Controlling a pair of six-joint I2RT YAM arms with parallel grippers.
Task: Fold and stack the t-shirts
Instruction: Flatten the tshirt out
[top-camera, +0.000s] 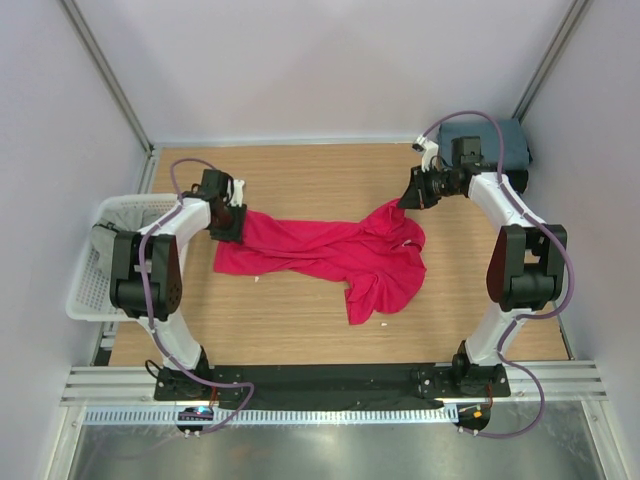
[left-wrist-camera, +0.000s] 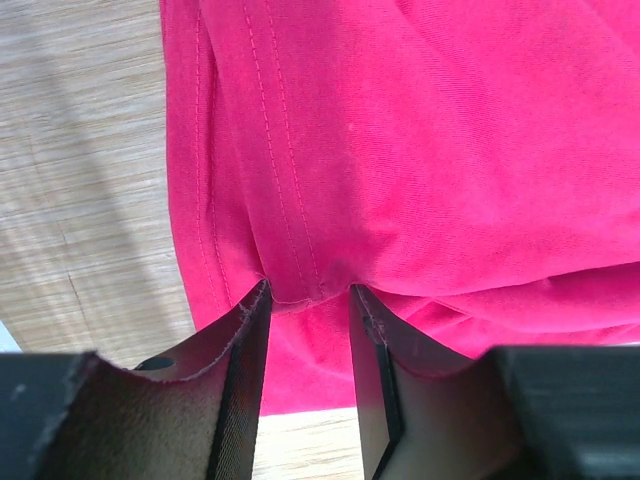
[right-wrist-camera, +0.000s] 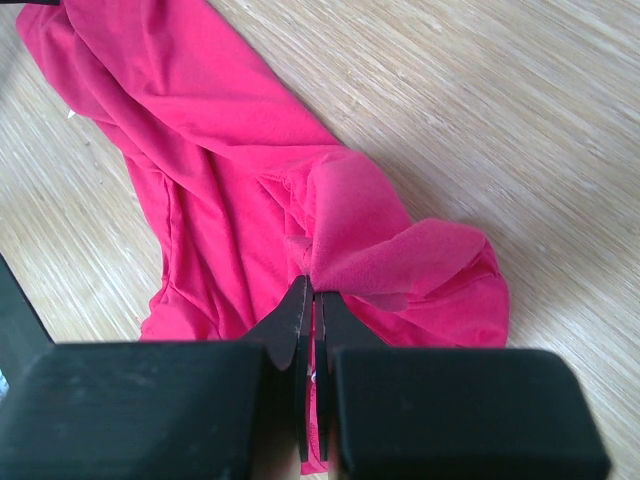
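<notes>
- At the far left I am seeing one white mesh basket (top-camera: 80, 295) sitting by the left edge of the table (top-camera: 300, 330), with one grey t-shirt (top-camera: 102, 240) bunched inside it.
- The left gripper (left-wrist-camera: 308, 292) is sitting at the left end of the red t-shirt (top-camera: 320, 250). Its jaws are standing partly apart with a stitched hem between the tips, and I cannot tell whether they are biting.
- The red t-shirt is lying rumpled and unfolded across the middle of the table, between the two arms.
- The right gripper (right-wrist-camera: 312, 292) is pinching a raised fold at the shirt's right end, fingers pressed together on the cloth.
- At the far right, behind that arm, one slate-blue t-shirt (top-camera: 505, 145) is resting in the corner, looking folded.
- I am reading this as the spreading step. Next I am wanting a firm bite on the left, then both arms drawing apart to lay the shirt flat before any fold.
- I am counting three shirts in view, one basket and two grippers.
</notes>
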